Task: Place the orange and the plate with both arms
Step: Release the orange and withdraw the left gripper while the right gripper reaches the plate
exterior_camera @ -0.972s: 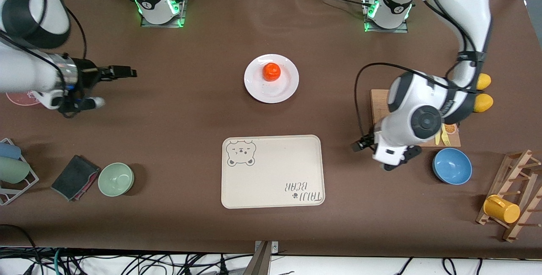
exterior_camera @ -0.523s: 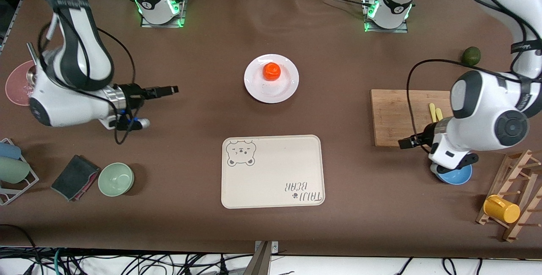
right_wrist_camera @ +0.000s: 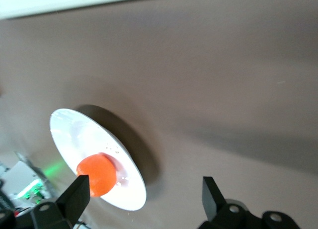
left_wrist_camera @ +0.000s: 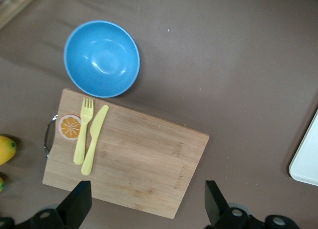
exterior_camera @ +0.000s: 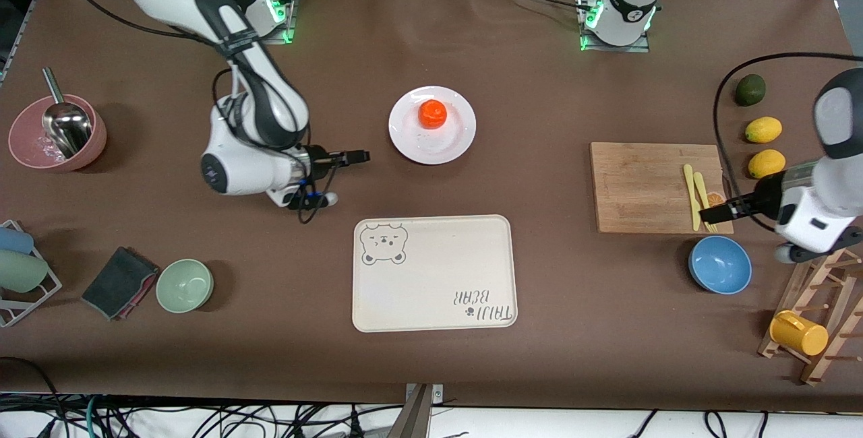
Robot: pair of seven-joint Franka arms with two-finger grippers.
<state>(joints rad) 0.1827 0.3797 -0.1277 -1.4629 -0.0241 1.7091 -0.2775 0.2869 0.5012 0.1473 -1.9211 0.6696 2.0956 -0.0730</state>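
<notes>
The orange (exterior_camera: 432,114) sits on the white plate (exterior_camera: 439,149) in the middle of the table. My right gripper (exterior_camera: 361,155) is open and empty, low over the bare table beside the plate, toward the right arm's end. In the right wrist view the orange (right_wrist_camera: 97,175) and the plate (right_wrist_camera: 82,134) lie ahead of the open gripper (right_wrist_camera: 145,199). My left gripper (exterior_camera: 708,212) is open and empty over the cutting board's corner by the yellow cutlery, away from the plate. The left wrist view shows the open gripper (left_wrist_camera: 147,209) above the board (left_wrist_camera: 134,159).
A cream bear-printed tray (exterior_camera: 431,273) lies nearer the camera than the plate. The wooden board (exterior_camera: 640,185), a blue bowl (exterior_camera: 719,264), two lemons (exterior_camera: 763,129), a green fruit (exterior_camera: 750,89) and a mug rack (exterior_camera: 819,317) are at the left arm's end. A green bowl (exterior_camera: 185,285) and a pink bowl (exterior_camera: 57,131) are at the right arm's end.
My right gripper has moved across the table toward the plate. My left arm has swung away toward its end of the table, uncovering the board, the lemons and the blue bowl. The orange and plate have not moved.
</notes>
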